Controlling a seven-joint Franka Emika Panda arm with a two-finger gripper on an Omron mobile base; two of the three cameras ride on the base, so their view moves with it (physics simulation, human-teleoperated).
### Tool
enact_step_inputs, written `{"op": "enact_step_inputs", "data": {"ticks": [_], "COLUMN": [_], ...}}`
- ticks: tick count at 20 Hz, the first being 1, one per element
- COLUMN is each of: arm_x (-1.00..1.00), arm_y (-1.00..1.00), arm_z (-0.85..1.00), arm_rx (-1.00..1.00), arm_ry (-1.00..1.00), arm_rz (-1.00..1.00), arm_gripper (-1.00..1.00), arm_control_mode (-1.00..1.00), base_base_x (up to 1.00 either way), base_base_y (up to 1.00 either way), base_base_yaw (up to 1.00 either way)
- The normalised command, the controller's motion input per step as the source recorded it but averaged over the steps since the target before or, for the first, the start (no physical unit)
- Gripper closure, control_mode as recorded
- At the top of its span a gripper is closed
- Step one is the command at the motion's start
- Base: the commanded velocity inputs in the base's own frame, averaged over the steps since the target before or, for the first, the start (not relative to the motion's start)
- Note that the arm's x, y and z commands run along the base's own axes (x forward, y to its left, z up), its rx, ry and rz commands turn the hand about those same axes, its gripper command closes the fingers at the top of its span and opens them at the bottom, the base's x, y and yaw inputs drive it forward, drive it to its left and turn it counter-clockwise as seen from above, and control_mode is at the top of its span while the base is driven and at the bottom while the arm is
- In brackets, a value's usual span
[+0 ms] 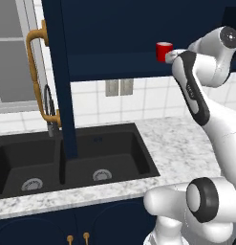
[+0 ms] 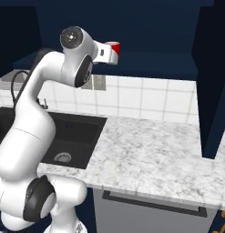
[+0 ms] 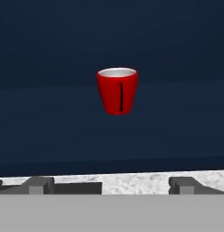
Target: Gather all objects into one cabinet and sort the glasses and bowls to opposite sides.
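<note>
Navy blue wall cabinet (image 1: pixel 138 43) hangs above a speckled white marble surface (image 1: pixel 181 148), its tall door (image 1: pixel 59 81) swung wide with the long curved brass handle (image 1: pixel 36 72) facing the window side. Below it a black double sink basin (image 1: pixel 67 162) is set into the surface, a dark faucet (image 1: pixel 50 107) rising at its back edge, and white tiles cover the wall behind. From where I stand, the small red tapered tumbler (image 3: pixel 117 90) sits upright on the cabinet's dark shelf (image 1: pixel 119 67), its pale inside showing at the rim. The white arm reaches up to that shelf, and the gripper (image 3: pixel 111 185) is level with the tumbler but apart from it, touching nothing. Its jaws are spread wide, the two dark fingertips (image 3: pixel 38 185) standing well to either side with nothing between them.
</note>
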Motion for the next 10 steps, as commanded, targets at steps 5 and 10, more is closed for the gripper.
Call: {"op": "enact_step_inputs", "data": {"ticks": [5,10], "arm_x": [0.5,0.48], "arm_y": [0.0,0.0], "arm_z": [-0.01,0.0], "arm_rx": [0.0,0.0], "arm_ry": [-0.01,0.0], "arm_rz": [0.0,0.0], "arm_gripper": [-1.0,-1.0], "arm_control_mode": [-1.0,-1.0], "base_base_x": [0.0,0.0], "base_base_y": [0.0,0.0], "base_base_yaw": [0.0,0.0]}}
